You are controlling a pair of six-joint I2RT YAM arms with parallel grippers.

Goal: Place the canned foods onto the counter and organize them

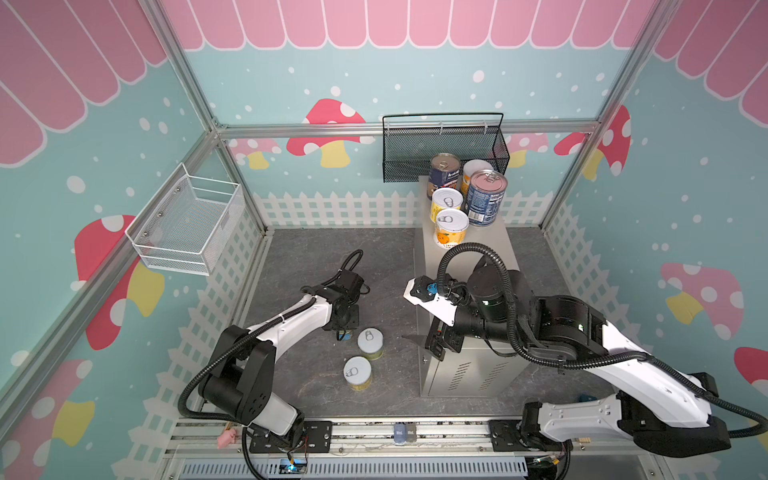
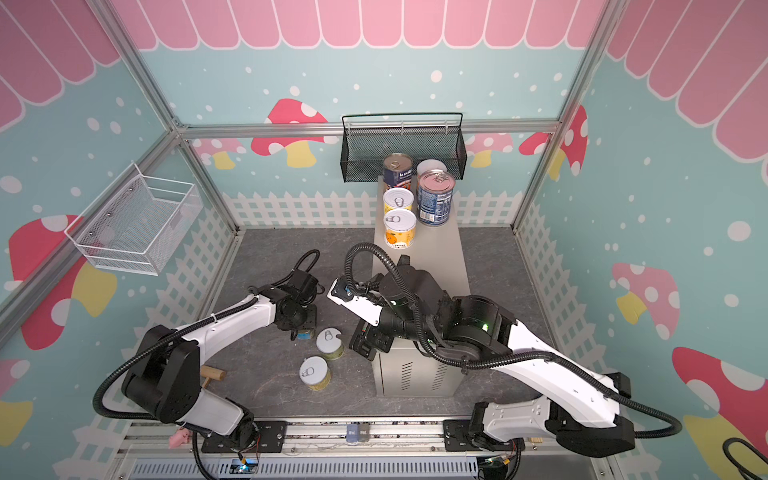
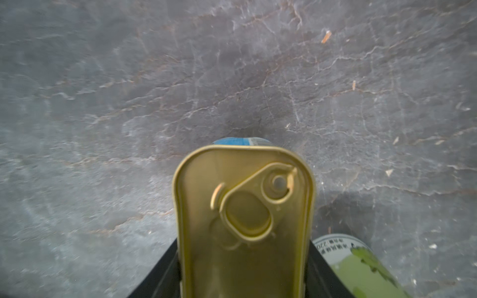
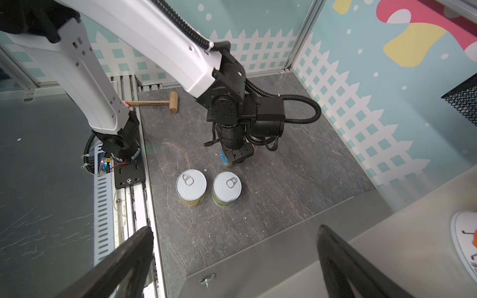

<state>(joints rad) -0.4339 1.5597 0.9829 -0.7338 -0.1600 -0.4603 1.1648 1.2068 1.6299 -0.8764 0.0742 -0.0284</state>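
Gold tin (image 3: 245, 206), gripped by its long sides in the closed left pincer (image 4: 236, 156), sat low at the slate (image 3: 129, 103), apparently ready for lifting. One green-labelled and one yellow-labelled can (image 4: 191, 187) (image 4: 227, 188) stood just beside. Right pincer (image 4: 232, 258), jaws apart and empty, hovered at the near end of the desk (image 1: 490, 235); five cans (image 1: 482, 199) were grouped at the far end, leaving room.

The left arm (image 1: 286, 320) reaches from its base at the front edge of the bench toward the middle, and its wrist is bent straight down. The left gripper (image 1: 343, 332) is low over the bench, with its jaws closed on the long sides of the flat gold tin (image 3: 245, 219). The right arm (image 1: 623, 353) is folded high, and its forearm is turned toward the left. The right gripper (image 4: 235, 229) hangs in the air with its jaws spread wide and nothing between them.
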